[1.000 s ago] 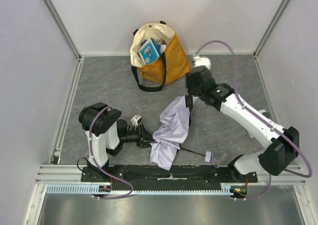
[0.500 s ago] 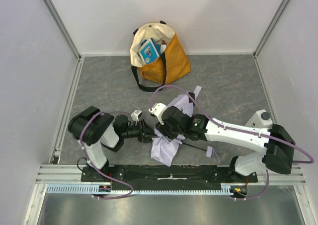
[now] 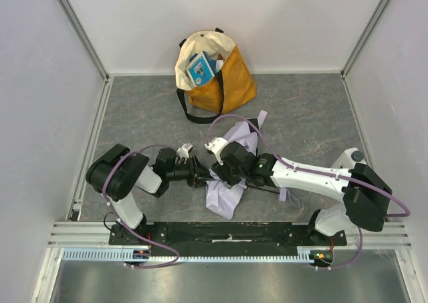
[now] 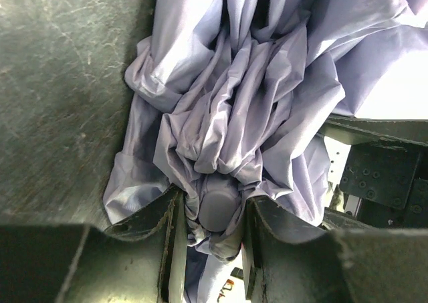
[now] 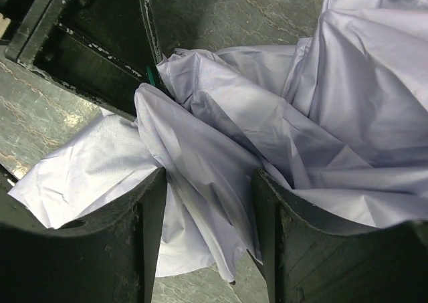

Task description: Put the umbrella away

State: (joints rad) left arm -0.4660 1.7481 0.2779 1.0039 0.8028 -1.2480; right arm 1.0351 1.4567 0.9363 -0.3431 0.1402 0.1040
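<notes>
Two arms share one long black base rail (image 3: 227, 231).
- Left arm (image 3: 127, 182), on the rail's left end: white link shells between bulky, rounded black joint housings.
- Right arm (image 3: 314, 179), on the rail's right end: same build, one long white shell, black caps.
- Lavender cable (image 3: 229, 117) loops along each arm and runs back to the rail. Small orange plug (image 3: 326, 254) just in front of the rail.
- Small white camera block (image 3: 215, 144) on each wrist, at the end farthest from the rail.
- Left gripper (image 4: 210, 243), fingers (image 4: 167, 239): thick, matte black, scuffed, pale strip on the inner faces.
- Right gripper (image 5: 207, 243), fingers (image 5: 134, 249): same black, curved, dusty.
- Black plate (image 4: 384, 176) on the right wrist shows small screw heads.
</notes>
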